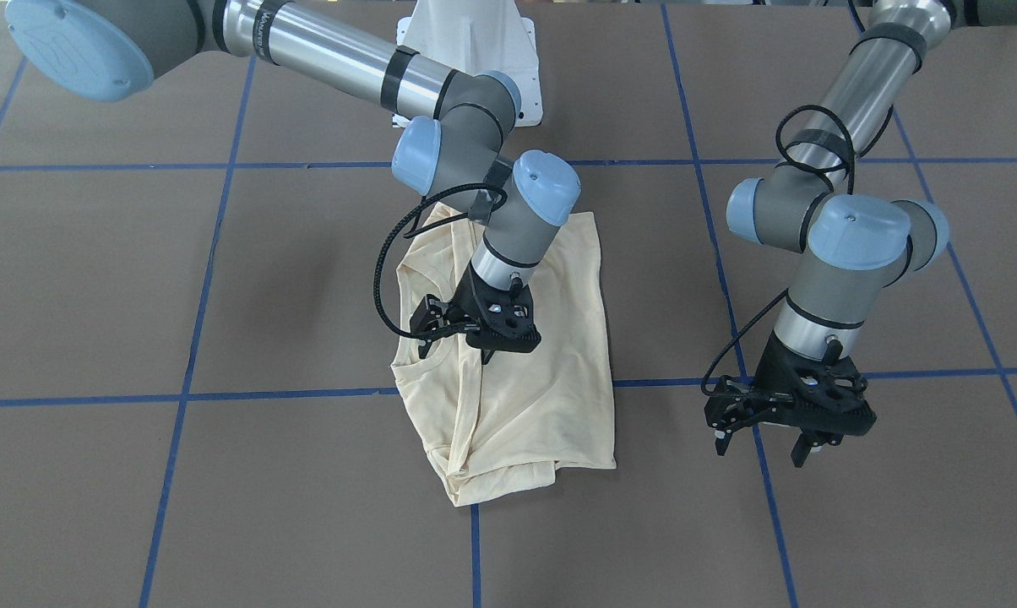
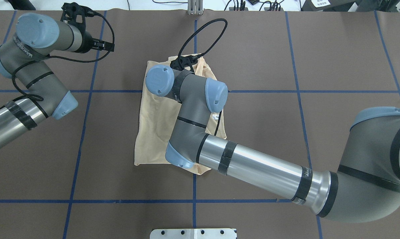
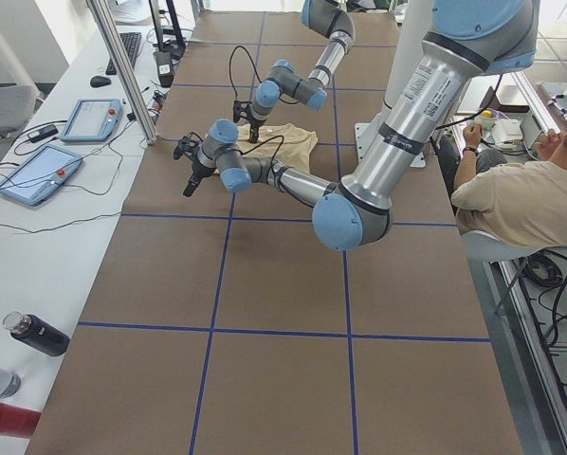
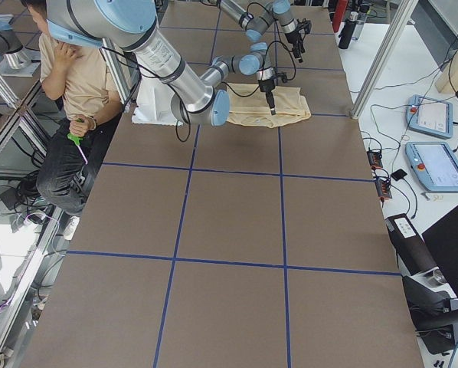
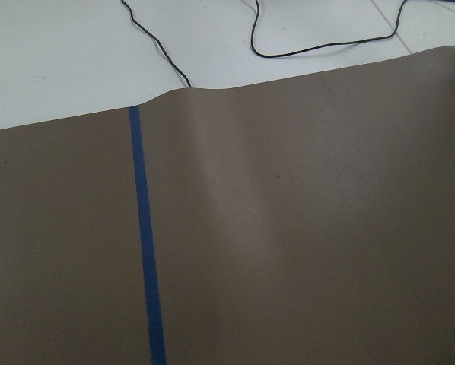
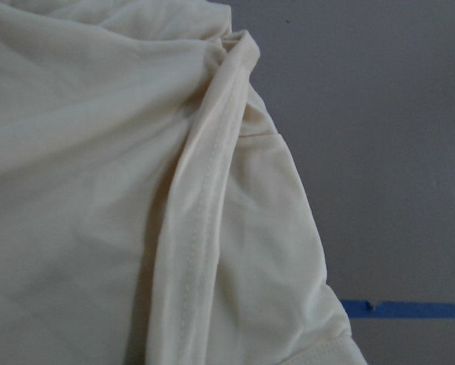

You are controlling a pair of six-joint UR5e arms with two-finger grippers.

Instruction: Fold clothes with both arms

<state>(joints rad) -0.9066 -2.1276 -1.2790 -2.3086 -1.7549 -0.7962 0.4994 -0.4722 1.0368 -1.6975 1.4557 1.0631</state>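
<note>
The clothes, one pale cream-yellow shirt (image 1: 559, 371), lie folded into a rough rectangle at the table's middle (image 2: 156, 126), with one side turned in along a long fold (image 6: 205, 190). My right gripper (image 1: 456, 350) points down onto the shirt near that fold. Its fingertips (image 1: 485, 356) stand apart and touch the cloth, which lies flat and is not lifted. In the overhead view the right wrist hides them. My left gripper (image 1: 760, 449) hangs open and empty over bare brown table, well off to the shirt's side. The shirt's print does not show.
Blue tape lines (image 1: 289, 393) divide the brown table cover into squares. The white pedestal base (image 1: 475, 51) stands behind the shirt. A seated person (image 3: 530, 190) is at the robot's side. Tablets (image 3: 94, 118), bottles (image 3: 37, 332) and cables (image 5: 326, 46) lie on the white bench beyond the table edge.
</note>
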